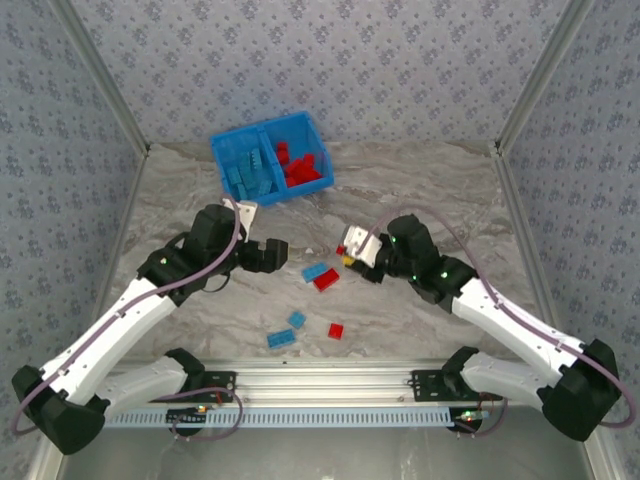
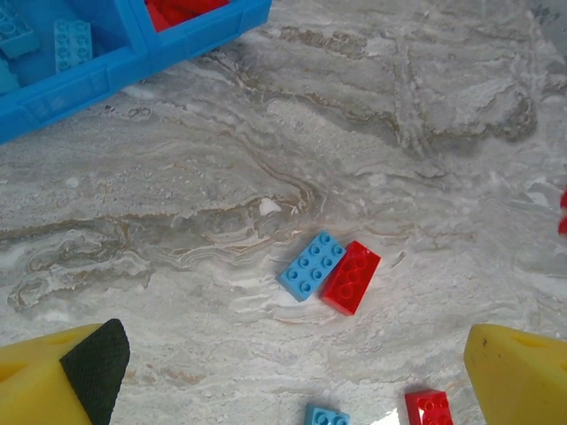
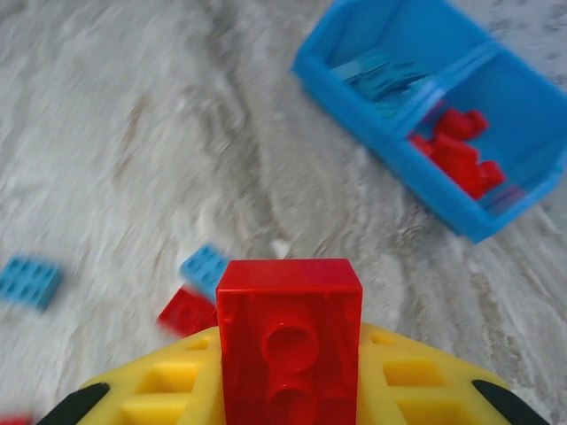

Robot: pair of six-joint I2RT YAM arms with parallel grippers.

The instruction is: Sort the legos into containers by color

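The left pincer (image 1: 272, 255) hangs wide open above the bench (image 1: 430, 200). At eleven o'clock, the blue bin (image 1: 222, 152) holds blue legos (image 1: 250, 176) left of its divider and red ones (image 1: 300, 168) right of it. Loose bricks (image 1: 314, 272) lie at the centre and toward six. The right pincer (image 1: 352, 248) is clenched on a red brick (image 3: 290, 336).

place: robot test booth | evidence: patterned panels (image 1: 330, 60), aluminium rail (image 1: 330, 380)
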